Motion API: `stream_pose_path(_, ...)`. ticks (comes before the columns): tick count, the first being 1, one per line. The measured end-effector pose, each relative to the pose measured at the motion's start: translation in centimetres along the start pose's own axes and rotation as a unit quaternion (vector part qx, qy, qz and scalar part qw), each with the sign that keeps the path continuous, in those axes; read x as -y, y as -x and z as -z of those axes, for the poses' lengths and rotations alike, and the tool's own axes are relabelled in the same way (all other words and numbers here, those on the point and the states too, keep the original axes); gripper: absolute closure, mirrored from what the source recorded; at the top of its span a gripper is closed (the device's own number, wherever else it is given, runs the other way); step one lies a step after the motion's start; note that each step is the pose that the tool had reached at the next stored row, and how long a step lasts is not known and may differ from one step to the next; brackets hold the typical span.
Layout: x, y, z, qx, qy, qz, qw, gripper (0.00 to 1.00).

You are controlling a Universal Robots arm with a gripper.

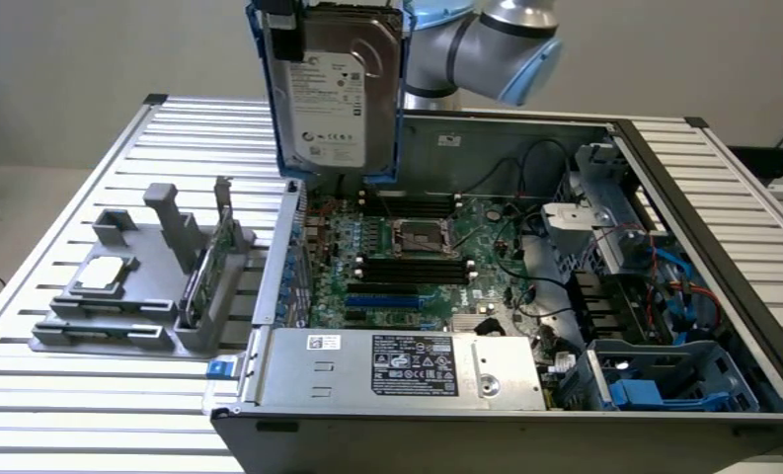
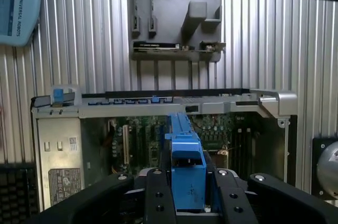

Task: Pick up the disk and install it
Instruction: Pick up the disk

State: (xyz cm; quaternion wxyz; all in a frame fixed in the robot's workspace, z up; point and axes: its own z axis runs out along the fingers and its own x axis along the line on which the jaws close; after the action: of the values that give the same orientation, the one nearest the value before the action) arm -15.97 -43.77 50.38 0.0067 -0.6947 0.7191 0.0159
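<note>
Grey holder fixture sat on the slatted table at the exterior view's left, small silver processor chip and green card in it. Next over, the disk hung upright, label to camera, above the left wall of the open case, clear of everything below. Wrist view showed the gripper clamped on its blue carrier rail. I judged pickup done. Install wasn't: the blue drive bay at the far right was well apart from the disk.
</note>
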Motion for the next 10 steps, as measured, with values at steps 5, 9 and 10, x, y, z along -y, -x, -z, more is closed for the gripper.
stream_pose_path(5, 2.17, -1.0, 0.06, 0.0000, 0.0000, 0.000, 1.0000, 0.67)
stream_pose_path(9, 3.91, -1.9, 0.11, 0.0000, 0.0000, 0.000, 1.0000, 0.67)
stream_pose_path(10, 4.33, -2.1, 0.13, 0.0000, 0.0000, 0.000, 1.0000, 0.67)
